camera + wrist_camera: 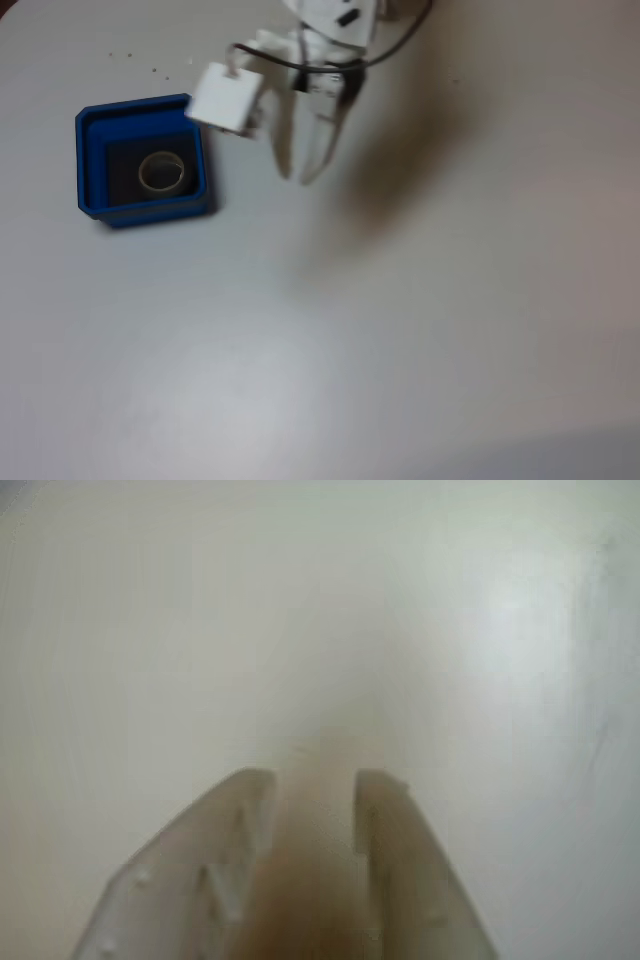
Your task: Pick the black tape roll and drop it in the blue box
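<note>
Hanging over bare table, the gripper carries nothing: in the wrist view its two pale fingers stand a little apart with only a narrow gap of tabletop between the tips, so the jaws are slightly parted and empty. In the fixed view the white arm reaches in from twelve o'clock, and the fingertips point toward six o'clock, near the picture's upper middle.

Outward from the tool, at about nine o'clock of the fingertips, sits the blue box, near but clear of them. The black tape roll lies flat on the box's dark floor, roughly at its centre and not touching any wall as far as the blur allows.

Judged from this, the drop looks done and the step in hand is the retreat. Doing it well would mean lifting straight up and back toward twelve o'clock, keeping the fingers away from the box's rim so nothing gets nudged, and leaving the jaws as they are.

The roll reads mostly as a thin pale ring, its beige core, with an open middle; its black outer band melts into the near-black floor and is hard to make out. It is far smaller than the tray around it.
</note>
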`<act>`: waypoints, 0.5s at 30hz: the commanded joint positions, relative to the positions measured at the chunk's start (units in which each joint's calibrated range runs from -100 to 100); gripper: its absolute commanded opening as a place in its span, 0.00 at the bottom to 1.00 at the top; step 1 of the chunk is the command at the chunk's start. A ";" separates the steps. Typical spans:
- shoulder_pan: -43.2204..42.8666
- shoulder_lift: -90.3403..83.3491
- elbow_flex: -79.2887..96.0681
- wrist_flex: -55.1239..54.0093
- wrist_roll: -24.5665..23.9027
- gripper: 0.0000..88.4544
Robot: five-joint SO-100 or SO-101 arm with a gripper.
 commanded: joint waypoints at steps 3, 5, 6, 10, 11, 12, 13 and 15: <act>-9.55 -4.29 -3.41 -0.94 0.29 0.02; -11.89 -4.21 -3.41 -1.02 0.29 0.02; -13.16 -4.12 -3.41 -1.02 0.29 0.02; -16.88 -4.04 -3.41 -1.02 0.29 0.02; -17.66 -4.04 -3.41 -1.02 0.29 0.02; -18.34 -4.04 -3.41 -1.02 0.29 0.02; -18.73 -4.04 -3.41 -0.94 0.29 0.02; -19.03 -4.04 -3.32 -0.94 0.29 0.02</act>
